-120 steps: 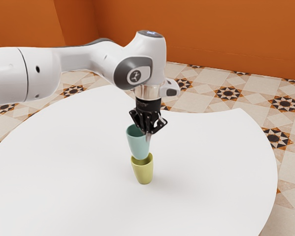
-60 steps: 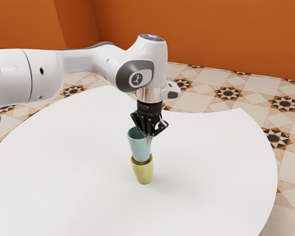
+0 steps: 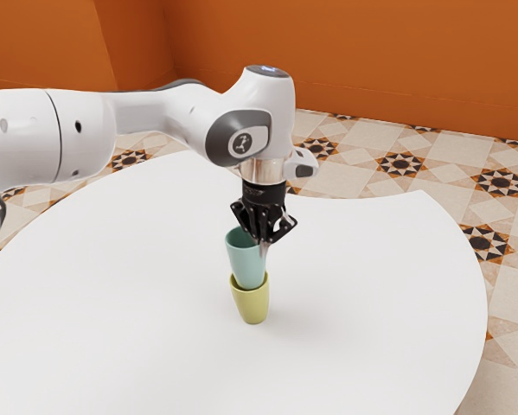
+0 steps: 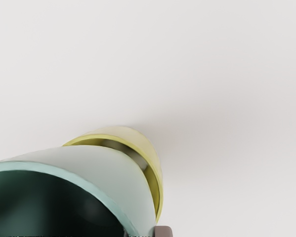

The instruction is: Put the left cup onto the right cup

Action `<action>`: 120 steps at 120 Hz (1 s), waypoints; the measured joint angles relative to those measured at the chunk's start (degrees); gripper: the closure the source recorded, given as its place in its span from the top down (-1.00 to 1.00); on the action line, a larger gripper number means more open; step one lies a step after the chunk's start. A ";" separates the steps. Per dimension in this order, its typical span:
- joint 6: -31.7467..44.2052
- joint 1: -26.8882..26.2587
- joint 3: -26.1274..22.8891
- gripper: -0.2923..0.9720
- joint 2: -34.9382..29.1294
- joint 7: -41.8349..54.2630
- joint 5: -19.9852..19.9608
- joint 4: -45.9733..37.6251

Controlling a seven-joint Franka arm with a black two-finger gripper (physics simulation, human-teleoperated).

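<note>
Orange walls [image 3: 371, 43] and patterned floor tiles [image 3: 397, 164] back a round white table [image 3: 111, 303], near whose middle the yellow cup [image 3: 252, 304] stands upright. The gripper [image 3: 264, 245] hangs straight down over it, fingers closed on the rim of the teal cup [image 3: 243, 262] at the side toward the exterior view's right. The teal cup sits directly below the hand with its base already inside the yellow cup's mouth, though its long axis leans, the open top tipped toward the exterior view's left. From the wrist, the teal cup [image 4: 88, 177] overlaps the yellow rim [image 4: 148, 148] off-centre. Compared with a second ago, the hand has come lower and the teal cup sits deeper in the yellow one.
</note>
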 joint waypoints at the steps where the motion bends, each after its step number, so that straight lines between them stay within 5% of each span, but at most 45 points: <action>1: 0.00 0.00 0.00 -0.70 0.00 0.00 -0.01 0.00; 120: -3.41 -0.91 0.69 0.29 -4.36 -1.54 0.43 -0.36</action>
